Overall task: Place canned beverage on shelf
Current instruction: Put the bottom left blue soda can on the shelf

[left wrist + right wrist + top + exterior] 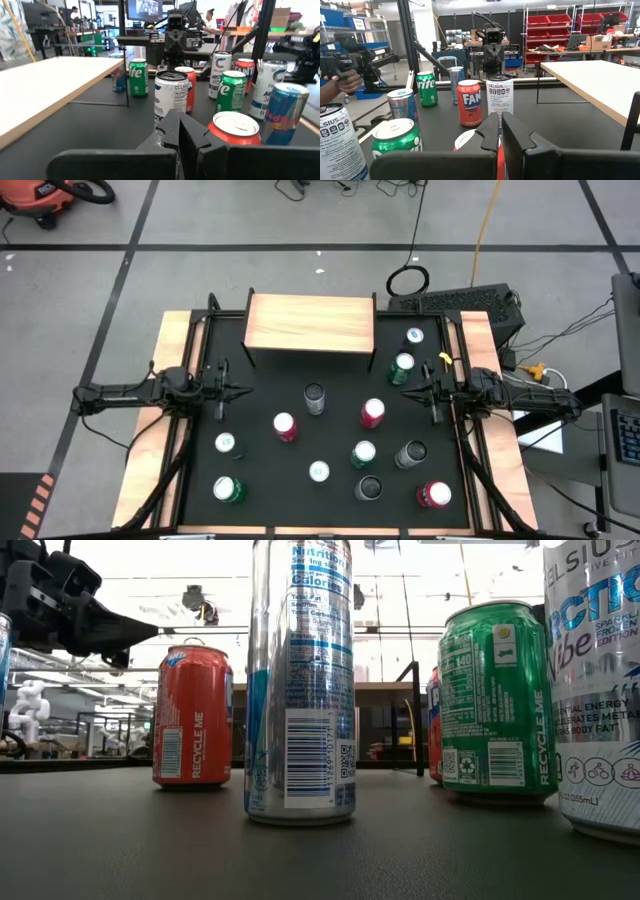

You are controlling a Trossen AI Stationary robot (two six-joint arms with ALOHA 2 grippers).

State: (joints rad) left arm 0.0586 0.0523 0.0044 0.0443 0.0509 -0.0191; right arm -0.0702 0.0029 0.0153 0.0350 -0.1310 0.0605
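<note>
The shelf (310, 325), a light-wood board on thin black legs, stands at the far middle of the black table with nothing on its top; it also shows in the wrist views (45, 90) (600, 82). Several beverage cans stand upright on the tabletop, among them a silver one (314, 398), two red ones (284, 426) (372, 412) and a green one (363, 452). My left gripper (245, 390) (177, 132) hovers shut at the table's left side, pointing level toward the middle. My right gripper (405, 392) (499, 131) mirrors it from the right, shut, holding nothing.
More cans stand near the front edge (227, 489) (434, 494) and at the far right beside the shelf (402, 367) (414, 337). Wooden strips (150, 470) border the black top. A person's hand (342, 82) shows beyond the table's edge.
</note>
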